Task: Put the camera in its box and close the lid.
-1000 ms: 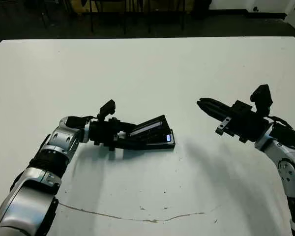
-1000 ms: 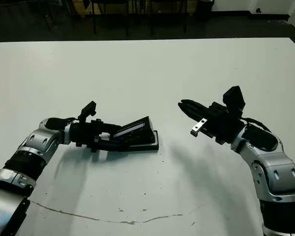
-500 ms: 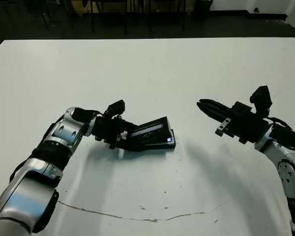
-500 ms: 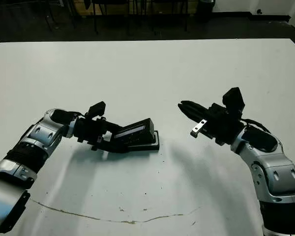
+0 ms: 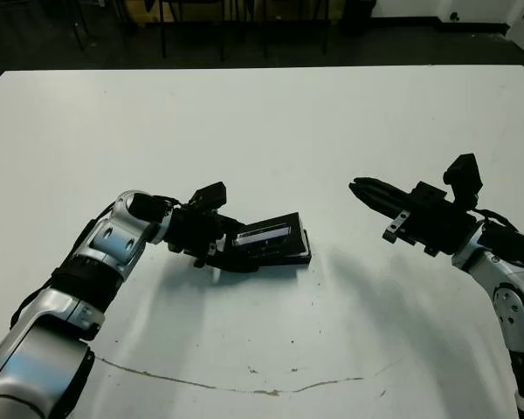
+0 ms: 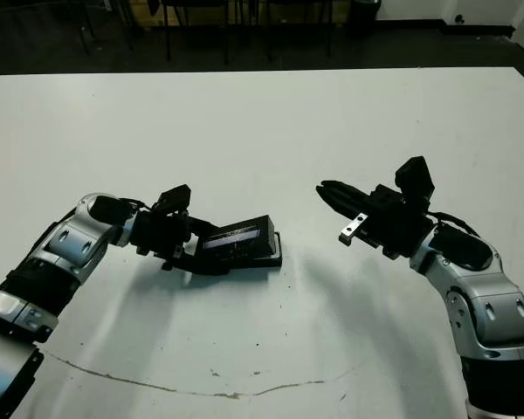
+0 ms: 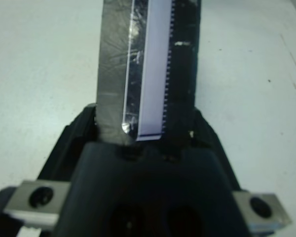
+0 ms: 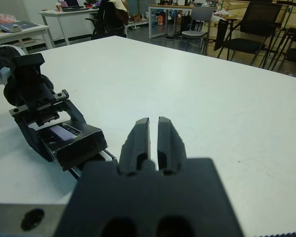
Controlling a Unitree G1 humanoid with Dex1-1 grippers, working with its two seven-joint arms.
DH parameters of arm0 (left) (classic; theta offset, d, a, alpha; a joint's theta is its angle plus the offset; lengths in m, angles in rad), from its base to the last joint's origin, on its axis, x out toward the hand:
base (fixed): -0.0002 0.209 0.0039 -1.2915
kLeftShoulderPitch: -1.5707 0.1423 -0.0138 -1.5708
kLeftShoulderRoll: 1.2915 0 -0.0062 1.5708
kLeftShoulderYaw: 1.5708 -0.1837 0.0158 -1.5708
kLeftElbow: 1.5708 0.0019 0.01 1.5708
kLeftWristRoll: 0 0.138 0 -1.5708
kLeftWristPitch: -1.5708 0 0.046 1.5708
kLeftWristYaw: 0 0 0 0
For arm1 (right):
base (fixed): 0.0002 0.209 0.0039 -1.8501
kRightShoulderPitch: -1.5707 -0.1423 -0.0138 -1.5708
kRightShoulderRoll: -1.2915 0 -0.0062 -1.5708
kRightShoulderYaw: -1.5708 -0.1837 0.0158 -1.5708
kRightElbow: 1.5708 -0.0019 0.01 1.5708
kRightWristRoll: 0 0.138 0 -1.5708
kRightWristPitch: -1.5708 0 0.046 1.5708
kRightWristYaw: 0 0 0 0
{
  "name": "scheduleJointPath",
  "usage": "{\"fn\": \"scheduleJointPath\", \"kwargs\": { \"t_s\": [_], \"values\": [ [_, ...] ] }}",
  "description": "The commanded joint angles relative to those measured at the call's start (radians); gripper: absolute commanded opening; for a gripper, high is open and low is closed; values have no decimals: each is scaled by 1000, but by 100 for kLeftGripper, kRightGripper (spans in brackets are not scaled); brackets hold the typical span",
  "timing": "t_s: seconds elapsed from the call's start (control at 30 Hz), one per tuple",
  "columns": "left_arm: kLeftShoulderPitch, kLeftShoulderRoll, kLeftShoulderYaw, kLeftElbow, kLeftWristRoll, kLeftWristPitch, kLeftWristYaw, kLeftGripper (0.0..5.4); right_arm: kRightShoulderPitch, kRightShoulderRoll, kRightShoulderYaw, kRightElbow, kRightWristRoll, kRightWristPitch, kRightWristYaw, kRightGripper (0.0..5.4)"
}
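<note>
Left gripper [image 5: 231, 249] is holding the lid [image 5: 269, 238] by its left end, fingers pinching it from both sides; the lid is sitting tilted over the box [image 5: 290, 257], right end raised above the box's right rim, left end lowest. Box is lying on the white table [image 5: 262, 122], left of centre. Camera itself is not visible; judged to be inside the box under the lid, but cannot confirm.

Step in hand: closing the lid. To do it well, the raised right end needs lowering until the lid is lying flat and square on the rim. In the left wrist view the lid's pale window strip [image 7: 153, 69] is running straight away from the gripper, so alignment along the long axis looks fair. Release only once the lid is seated; pulling away sideways could drag the light box.

Right gripper [image 5: 360, 186] is hovering well to the right of the box, fingers pressed together, carrying nothing. Nothing is lying between it and the box. A thin dark scratch line [image 5: 244, 382] is marking the near table; harmless. Chairs [image 8: 256, 29] and desks are standing beyond the table, well apart.
</note>
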Motion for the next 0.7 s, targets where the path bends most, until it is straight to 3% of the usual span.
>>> {"fn": "scheduleJointPath", "kwargs": {
  "t_s": [0.03,0.4,0.7],
  "values": [
    [88,19,-30,-7,13,32,-14,280,8,-8,8,8,-9,4,-1,0],
    [182,42,-27,-123,54,2,152,280,5,-3,16,6,-17,-2,-6,0],
    [155,19,-100,-186,77,156,206,280,7,-2,19,6,-19,-10,-9,0]
  ]
}}
